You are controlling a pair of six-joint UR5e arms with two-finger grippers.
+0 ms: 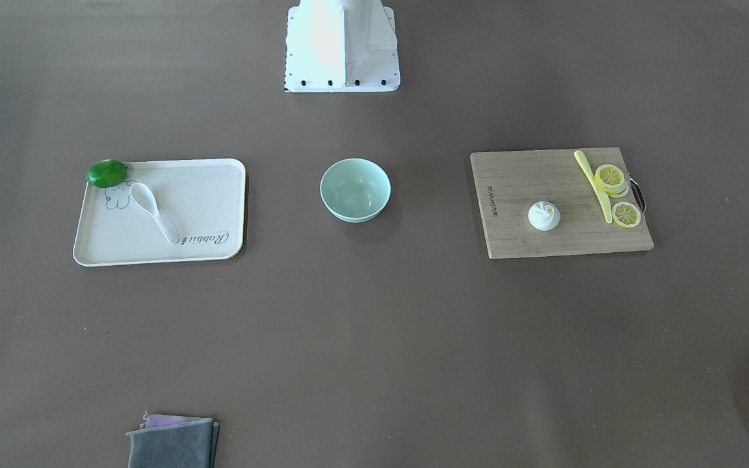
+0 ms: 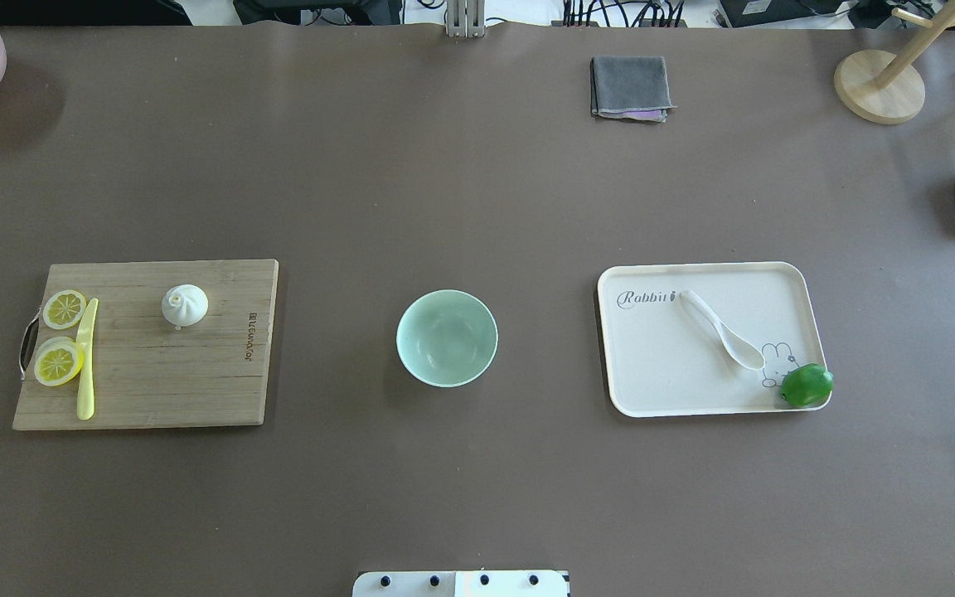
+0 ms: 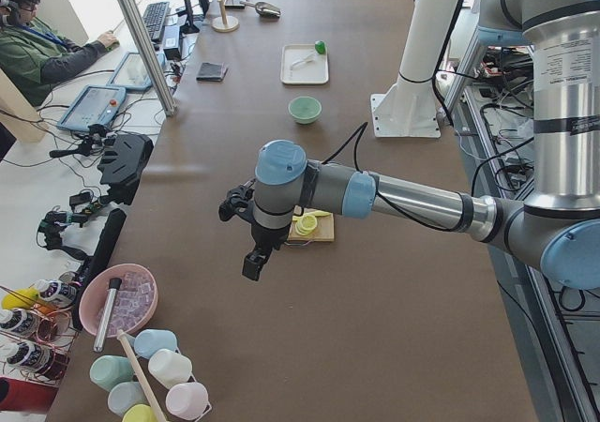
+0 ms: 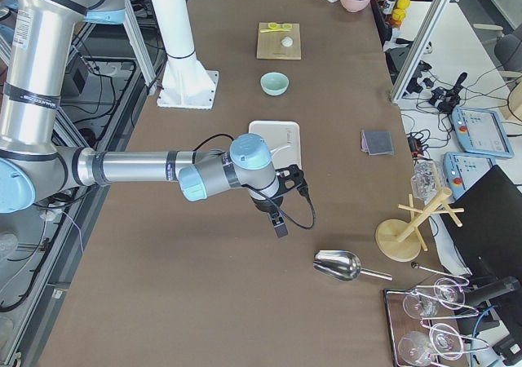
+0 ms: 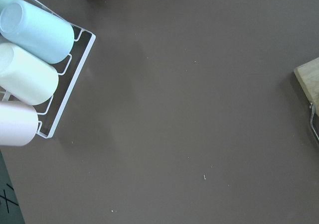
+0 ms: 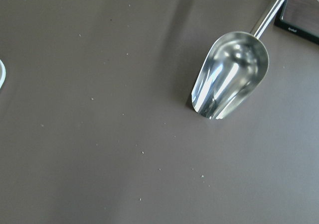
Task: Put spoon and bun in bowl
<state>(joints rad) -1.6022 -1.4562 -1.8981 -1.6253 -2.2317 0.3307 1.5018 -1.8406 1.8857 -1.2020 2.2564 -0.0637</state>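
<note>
Spoon [image 2: 722,330] is lying on the tray [image 2: 693,398], our right arm's side, handle end nearer the bowl [image 2: 447,337]; bun [image 2: 185,304] is sitting on the board [image 2: 154,390], left arm's side. Left claw [image 3: 251,264] and right claw [image 4: 280,224] are both spread.

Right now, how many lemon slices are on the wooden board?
At least 3 lemon slices show, all on the cutting board by the yellow knife: one single, the others seemingly stacked, so more may hide underneath.
</note>
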